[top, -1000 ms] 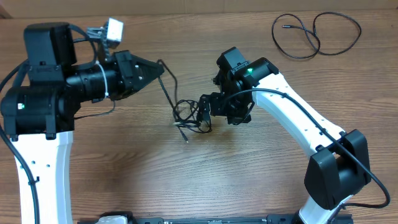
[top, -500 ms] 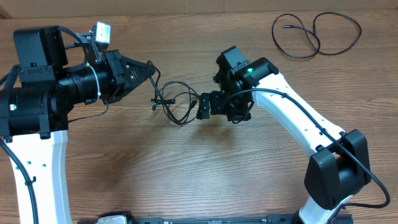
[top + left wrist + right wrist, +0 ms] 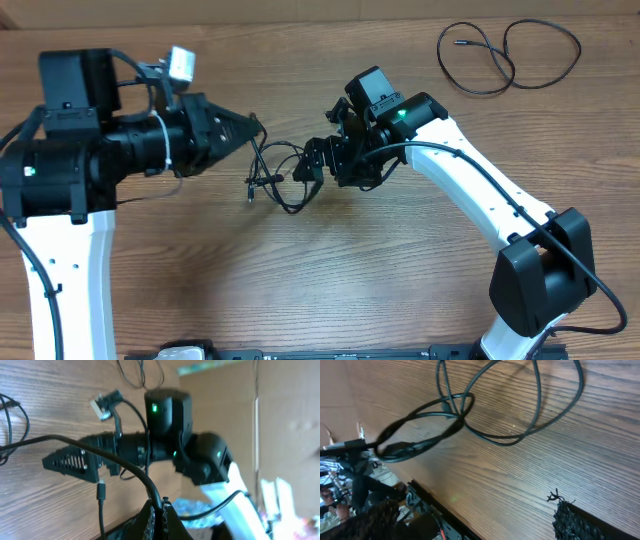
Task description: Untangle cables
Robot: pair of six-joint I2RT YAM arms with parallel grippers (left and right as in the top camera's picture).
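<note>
**Left claw lifts one strand, right claw waits open at the knot**

The left gripper (image 3: pixel 251 125) is closed on a strand of the tangled cables (image 3: pixel 275 178). In the left wrist view the thin black cord runs straight into the pinched fingertips (image 3: pixel 157 510). From there the cord drops towards the wooden table (image 3: pixel 400 280), where the remaining loops and a small plug end (image 3: pixel 250 187) sit between the two arms.

The right gripper (image 3: pixel 308 166) is just beside the far side of that bundle with its jaws spread wide and nothing between them. Its own camera shows the two fingers (image 3: pixel 567 520) well apart at the bottom of the view. The loops cross each other further up the picture, where one strand threads through another at a single crossing (image 3: pixel 455 409).

A second black cable (image 3: pixel 510 55) lies on its own in loose curves at the far right corner of the table, well apart from the work. It looks already freed.

The step in hand appears to be pulling the remaining tangle apart. One end is secured, and the other side has no hold yet. The next move probably calls for the left claw to open and let the cable drop, while the right claw stays open and backs off. The arms can then draw away from each other.
</note>
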